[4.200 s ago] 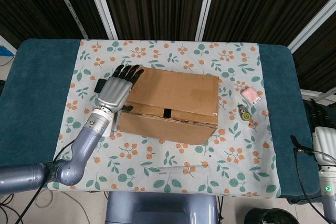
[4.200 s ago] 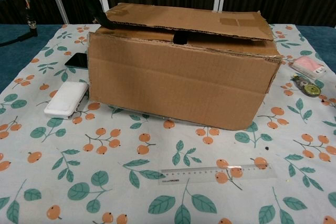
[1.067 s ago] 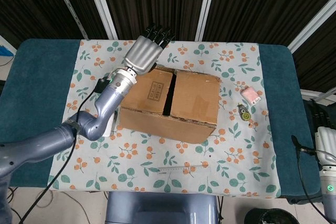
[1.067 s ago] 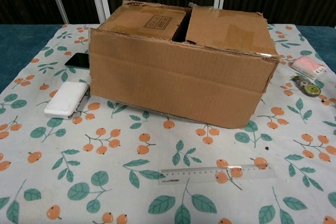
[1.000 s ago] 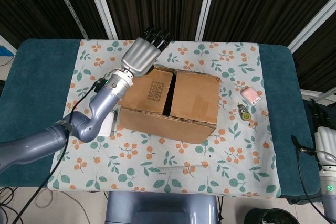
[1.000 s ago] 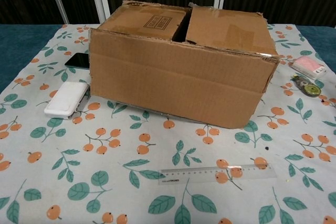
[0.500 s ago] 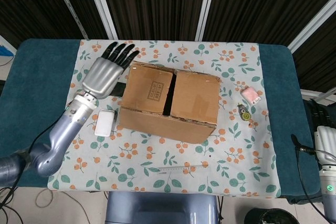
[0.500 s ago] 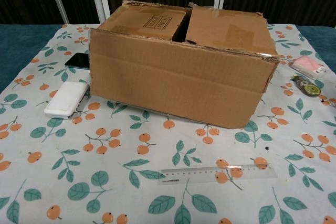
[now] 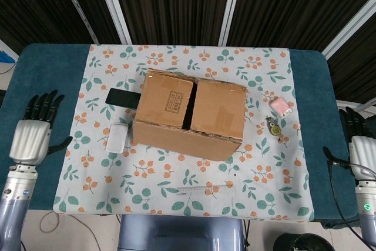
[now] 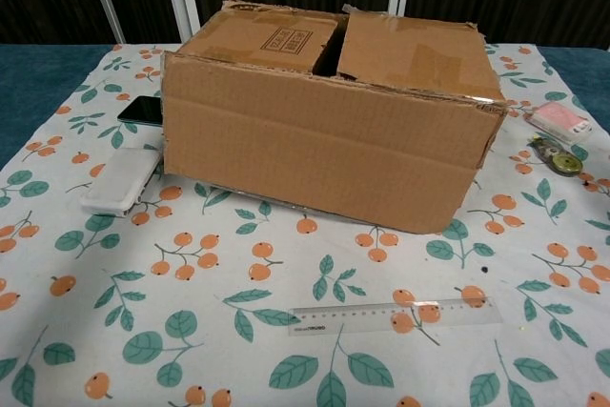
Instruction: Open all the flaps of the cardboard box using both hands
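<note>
Box (image 9: pixel 188 119): on the bench (image 9: pixel 53 95), two inner flaps lying flat.
Left robot hand (image 9: pixel 32 133): spread, empty, off left.
Right robot hand (image 9: pixel 359 145): partly seen; cannot tell.

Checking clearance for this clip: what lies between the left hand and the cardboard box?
In the head view, a black phone and white case lie between the left hand and cardboard box.

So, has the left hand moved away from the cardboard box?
Yes. The left hand has pulled back from the cardboard box, leftward onto the blue table edge.
</note>
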{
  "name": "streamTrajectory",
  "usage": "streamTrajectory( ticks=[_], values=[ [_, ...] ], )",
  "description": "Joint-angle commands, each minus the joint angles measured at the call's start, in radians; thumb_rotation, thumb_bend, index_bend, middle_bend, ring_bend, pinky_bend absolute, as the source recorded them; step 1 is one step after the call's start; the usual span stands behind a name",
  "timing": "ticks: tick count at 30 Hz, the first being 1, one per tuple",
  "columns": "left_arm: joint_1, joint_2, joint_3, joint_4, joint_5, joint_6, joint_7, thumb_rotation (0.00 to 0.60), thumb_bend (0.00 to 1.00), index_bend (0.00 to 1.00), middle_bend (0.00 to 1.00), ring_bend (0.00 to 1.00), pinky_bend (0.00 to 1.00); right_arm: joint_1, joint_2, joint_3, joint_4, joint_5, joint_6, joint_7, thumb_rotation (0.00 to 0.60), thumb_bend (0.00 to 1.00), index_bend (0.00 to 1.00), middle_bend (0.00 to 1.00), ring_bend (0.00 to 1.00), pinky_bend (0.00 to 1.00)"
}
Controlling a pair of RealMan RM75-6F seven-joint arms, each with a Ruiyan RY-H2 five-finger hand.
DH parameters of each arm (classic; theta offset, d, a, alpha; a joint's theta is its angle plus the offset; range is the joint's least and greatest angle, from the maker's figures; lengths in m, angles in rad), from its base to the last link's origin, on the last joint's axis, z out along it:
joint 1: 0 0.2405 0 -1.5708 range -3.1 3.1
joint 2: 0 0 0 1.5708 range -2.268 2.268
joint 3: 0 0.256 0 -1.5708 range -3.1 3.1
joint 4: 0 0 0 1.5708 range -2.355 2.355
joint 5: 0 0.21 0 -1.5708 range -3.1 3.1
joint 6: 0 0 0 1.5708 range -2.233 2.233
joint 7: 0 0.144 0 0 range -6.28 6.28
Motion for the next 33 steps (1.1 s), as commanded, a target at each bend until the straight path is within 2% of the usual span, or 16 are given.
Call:
streamTrajectory(
  ticks=[1, 4, 7, 12, 17, 19, 22, 24, 33],
  values=[
    [0.075, -0.026, 0.036, 0.057, 0.037, 0.057, -0.059, 0.6, 0.15, 0.0, 0.0, 0.0, 0.03, 0.044, 0.039, 0.011, -0.026, -0.04, -0.038, -0.035, 0.6, 0.33, 0.0, 0.0, 0.03, 0.22],
    [0.113, -0.039, 0.039, 0.087, 0.057, 0.077, -0.101, 0.6, 0.15, 0.0, 0.0, 0.0, 0.03, 0.11, 0.093, 0.032, -0.055, -0.084, -0.104, -0.051, 0.6, 0.34, 0.02, 0.02, 0.06, 0.22],
    [0.134, -0.046, 0.037, 0.112, 0.073, 0.088, -0.114, 0.6, 0.15, 0.0, 0.0, 0.0, 0.03, 0.187, 0.14, 0.062, -0.068, -0.13, -0.17, -0.068, 0.6, 0.39, 0.1, 0.09, 0.11, 0.25],
    [0.151, -0.057, 0.017, 0.129, 0.095, 0.084, -0.14, 0.6, 0.15, 0.0, 0.0, 0.0, 0.03, 0.359, 0.198, 0.109, -0.032, -0.242, -0.308, -0.124, 0.6, 0.59, 0.27, 0.27, 0.27, 0.29],
    [0.159, -0.061, 0.002, 0.138, 0.096, 0.056, -0.146, 0.6, 0.15, 0.0, 0.0, 0.0, 0.03, 0.506, 0.197, 0.115, 0.009, -0.286, -0.467, -0.111, 0.6, 0.75, 0.33, 0.32, 0.31, 0.31],
    [0.163, -0.061, -0.007, 0.139, 0.093, 0.048, -0.152, 0.6, 0.15, 0.0, 0.0, 0.0, 0.03, 0.557, 0.189, 0.11, 0.025, -0.307, -0.522, -0.114, 0.6, 0.8, 0.35, 0.32, 0.31, 0.31],
    [0.167, -0.059, -0.018, 0.139, 0.089, 0.038, -0.161, 0.6, 0.15, 0.0, 0.0, 0.0, 0.03, 0.631, 0.164, 0.102, 0.043, -0.329, -0.597, -0.112, 0.6, 0.94, 0.38, 0.34, 0.32, 0.31],
    [0.17, -0.058, -0.025, 0.138, 0.086, 0.027, -0.169, 0.6, 0.15, 0.0, 0.0, 0.0, 0.03, 0.688, 0.136, 0.097, 0.052, -0.34, -0.651, -0.107, 0.6, 0.99, 0.4, 0.35, 0.33, 0.31],
    [0.183, -0.054, -0.046, 0.139, 0.096, -0.004, -0.193, 0.6, 0.15, 0.0, 0.0, 0.0, 0.03, 0.857, -0.02, 0.07, 0.15, -0.364, -0.753, -0.105, 0.6, 1.0, 0.43, 0.37, 0.33, 0.31]
  ],
)
